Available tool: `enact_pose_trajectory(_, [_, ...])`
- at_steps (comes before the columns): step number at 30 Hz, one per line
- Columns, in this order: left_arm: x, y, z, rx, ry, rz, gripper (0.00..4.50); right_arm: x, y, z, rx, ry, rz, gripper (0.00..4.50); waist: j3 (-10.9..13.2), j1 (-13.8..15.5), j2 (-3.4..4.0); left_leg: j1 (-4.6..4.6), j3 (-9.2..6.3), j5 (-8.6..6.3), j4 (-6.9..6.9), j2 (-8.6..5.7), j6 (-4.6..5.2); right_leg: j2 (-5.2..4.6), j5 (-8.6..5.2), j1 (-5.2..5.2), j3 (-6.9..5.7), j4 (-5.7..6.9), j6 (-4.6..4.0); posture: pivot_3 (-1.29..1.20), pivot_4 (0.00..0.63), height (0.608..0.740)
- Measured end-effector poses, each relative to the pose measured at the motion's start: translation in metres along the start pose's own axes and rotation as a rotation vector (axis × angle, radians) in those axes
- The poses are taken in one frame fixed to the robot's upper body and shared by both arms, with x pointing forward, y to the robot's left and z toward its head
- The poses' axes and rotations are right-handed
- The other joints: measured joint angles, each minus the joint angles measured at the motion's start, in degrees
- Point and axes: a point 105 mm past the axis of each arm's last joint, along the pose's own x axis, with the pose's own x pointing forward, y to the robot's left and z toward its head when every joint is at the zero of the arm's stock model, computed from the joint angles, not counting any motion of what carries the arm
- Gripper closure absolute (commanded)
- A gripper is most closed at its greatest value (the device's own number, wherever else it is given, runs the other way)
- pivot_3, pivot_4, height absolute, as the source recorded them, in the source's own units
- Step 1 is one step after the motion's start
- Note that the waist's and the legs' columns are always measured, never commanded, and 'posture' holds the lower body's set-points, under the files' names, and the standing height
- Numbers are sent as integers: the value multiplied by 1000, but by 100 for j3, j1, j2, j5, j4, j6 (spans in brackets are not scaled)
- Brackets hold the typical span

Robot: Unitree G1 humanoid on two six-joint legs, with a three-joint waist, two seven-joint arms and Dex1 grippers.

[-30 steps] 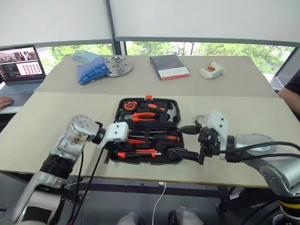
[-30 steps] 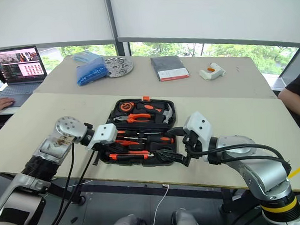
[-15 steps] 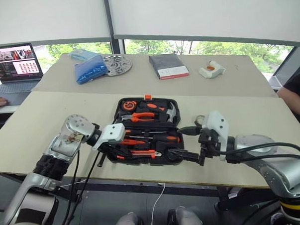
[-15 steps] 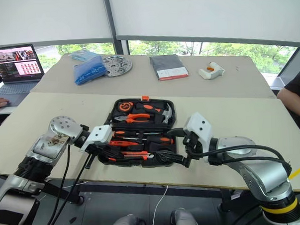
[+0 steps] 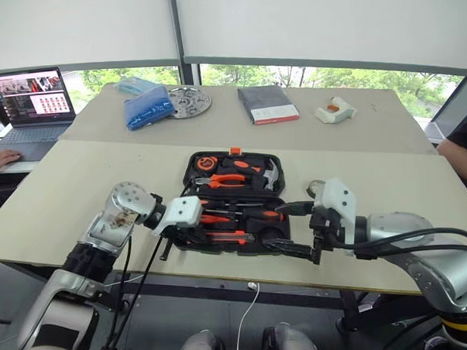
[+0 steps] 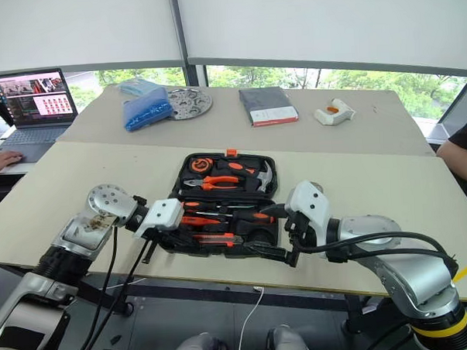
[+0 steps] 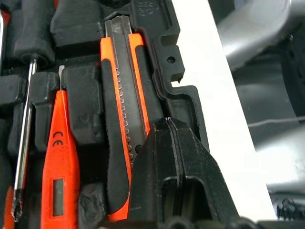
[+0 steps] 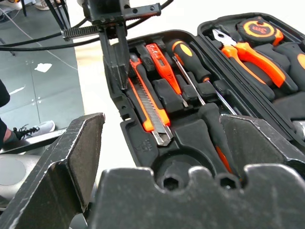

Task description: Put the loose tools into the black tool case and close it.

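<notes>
The black tool case (image 5: pixel 233 202) lies open near the front edge of the worktop (image 5: pixel 71 190), its two halves flat. The far half carries pliers (image 5: pixel 226 179), hammer (image 5: pixel 269 173) and tape measure (image 5: pixel 208 162). The near half carries the slim orange-and-black tools: the utility knife (image 7: pixel 121 119) sits in the recess nearest the front wall, the small all-orange screwdriver (image 7: pixel 59 157) just beside it, and long-shaft screwdrivers (image 8: pixel 198 78) beyond. A loose round roll lies on the worktop to the right of the case, so the loading step looks nearly finished.

The left tool (image 7: pixel 167 124), fingers pressed together and holding nothing, has its tip at the handle end of the knife, against the case's front wall. This reads as a seating push, pressing the knife fully into its recess. The right tool (image 5: pixel 296 228) hangs spread wide and empty at the case's right front corner, one finger over the near half, the other below it near the rim.

The next move probably calls for picking up the loose roll with the right tool and placing it in the empty round recess, then lifting one half and folding it over about the hinge between the halves until the orange latch (image 5: pixel 235 152) at the far rim can meet the other half.

The case's near wall lies close to the worktop's front edge, so there is little room to drag it forward. There is open worktop to both sides and behind. A book (image 5: pixel 267 104), a blue bag (image 5: pixel 147 107) and a metal disc (image 5: pixel 189 101) stand on the far worktop, and a laptop on a separate desk to the left.
</notes>
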Motion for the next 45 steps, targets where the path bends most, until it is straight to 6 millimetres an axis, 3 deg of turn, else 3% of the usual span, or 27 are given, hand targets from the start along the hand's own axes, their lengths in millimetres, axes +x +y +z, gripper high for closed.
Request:
enact_pose_trajectory(1, [-3,3,3,-33,-38,18,3867,-1,0,0,-2,3,2,0,3,-13,-2,-6,-4,-1,6,1,3,2,0,-3,0,0,1,0,150,718])
enact_pose_trajectory(3, [-16,9,15,-88,-133,60,3184,-8,0,0,-1,19,14,0,11,-42,-7,-20,-7,-2,10,1,4,4,0,-11,0,0,0,0,150,718])
enact_pose_trajectory(9, [-80,29,58,-118,-369,275,1008,-55,-25,-5,-2,138,-55,0,16,-64,-13,-32,-10,-4,16,-3,11,13,-2,-9,1,-16,5,0,150,718])
enact_pose_trajectory(11, [-87,28,65,-127,-400,289,246,-64,-36,-8,10,151,-92,0,16,-69,-14,-28,-10,-5,16,-6,11,13,-4,-4,1,-17,8,0,150,718])
enact_pose_trajectory(12, [-86,26,68,-137,-413,276,91,-66,-40,-10,19,149,-101,0,17,-65,-15,-28,-10,-5,17,-6,10,14,-4,-4,0,-17,8,0,150,718])
enact_pose_trajectory(17, [-76,8,71,-138,-380,210,91,-62,-94,-26,11,204,-241,0,26,-142,-22,-14,-6,-3,17,-7,5,7,-1,-1,8,-9,14,0,150,718])
enact_pose_trajectory(23, [-63,-3,60,-139,-322,182,91,-27,-136,-68,-10,340,-308,0,36,-201,-24,-10,-6,18,4,-4,-28,11,-3,-9,10,7,8,0,150,718])
enact_pose_trajectory(29, [-62,-4,57,-130,-307,207,0,-9,-160,-79,-57,386,-341,1720,39,-209,-20,-11,-4,22,4,-5,-31,14,-5,-9,8,7,5,0,150,718])
enact_pose_trajectory(37, [-60,-5,52,-132,-303,222,0,2,-167,-81,-87,378,-317,4480,39,-216,-19,-7,-3,23,5,-5,-32,13,-5,-5,10,10,5,0,150,718])
enact_pose_trajectory(41, [-59,-7,52,-128,-301,218,0,1,-153,-65,-63,300,-221,4480,47,-207,-7,-8,-4,23,4,-5,-31,12,-4,-6,11,10,4,0,150,718])
enact_pose_trajectory(45, [-56,-7,52,-122,-298,206,0,2,-104,-21,-73,159,3,4480,48,-199,-4,-7,-8,23,-2,-2,-32,14,-4,-6,8,8,3,0,150,718])
